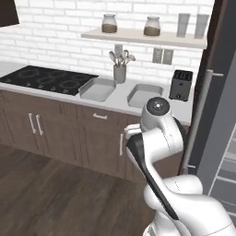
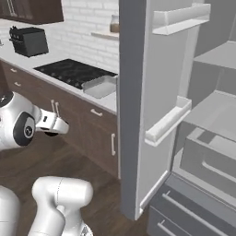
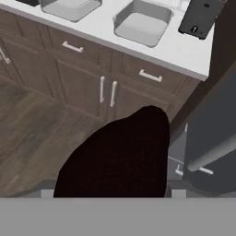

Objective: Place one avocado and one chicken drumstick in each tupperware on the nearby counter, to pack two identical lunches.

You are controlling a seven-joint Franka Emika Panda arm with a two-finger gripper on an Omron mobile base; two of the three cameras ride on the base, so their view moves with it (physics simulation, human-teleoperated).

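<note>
The claw (image 3: 112, 194) is closed around the near-black avocado (image 3: 120, 156). In the hand view the avocado is seen as a big dark teardrop shape, held right between the two finger tips. It is held up in the air, over the brown wood floor (image 3: 32, 133) and in front of the cabinet doors (image 3: 83, 87). It is well apart from the counter (image 3: 184, 50).

Two grey tupperware tubs are set side by side on the counter. The left tub (image 1: 97, 88) is placed just beside the black hob (image 1: 46, 78). The right tub (image 1: 145, 94) is placed near the black toaster (image 1: 180, 85), which is stood at the right end of the counter. Both tubs are kept closer to the front edge than to the back wall. A bare strip of counter is left between them. In the hand view the right tub (image 3: 142, 22) is seen up ahead of the avocado, past the front edge, and the left tub (image 3: 69, 7) is cut off by the top of the picture.

A grey cup of spoons (image 1: 120, 73) is stood behind the tubs, at the back edge. A white brick wall (image 1: 55, 37) is seen behind the counter, and a shelf (image 1: 143, 38) with jars is hung on it. To the right of the counter, the grey fridge door (image 2: 131, 115) is swung open, and shelves and drawers (image 2: 216, 166) are seen inside.
</note>
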